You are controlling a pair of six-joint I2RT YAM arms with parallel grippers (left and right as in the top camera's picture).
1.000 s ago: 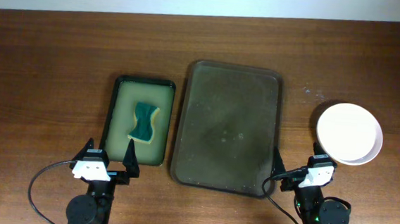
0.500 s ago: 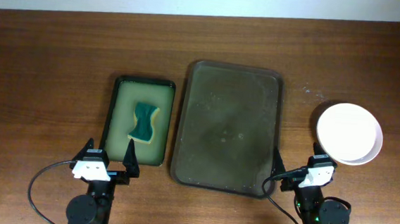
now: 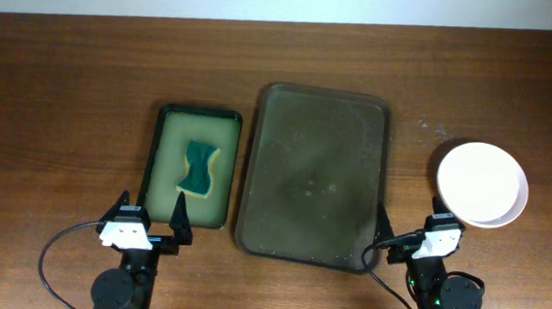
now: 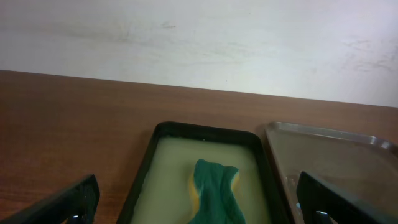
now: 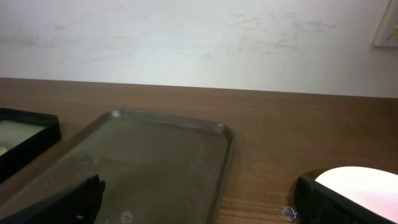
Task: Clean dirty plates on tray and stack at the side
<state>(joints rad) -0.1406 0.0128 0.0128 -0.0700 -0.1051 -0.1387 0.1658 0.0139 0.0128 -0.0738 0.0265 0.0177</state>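
Overhead view: left gripper point(image 3: 148, 219) and right gripper point(image 3: 407, 232) stand parted and empty at the near edge; the tray point(image 3: 316, 172) lies bare; the plates point(image 3: 481, 181) sit stacked on its right; stacking judged finished; next move needs only retreat.

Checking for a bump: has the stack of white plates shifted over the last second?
No. The stack of white plates keeps the same gap to the right of the brown tray.
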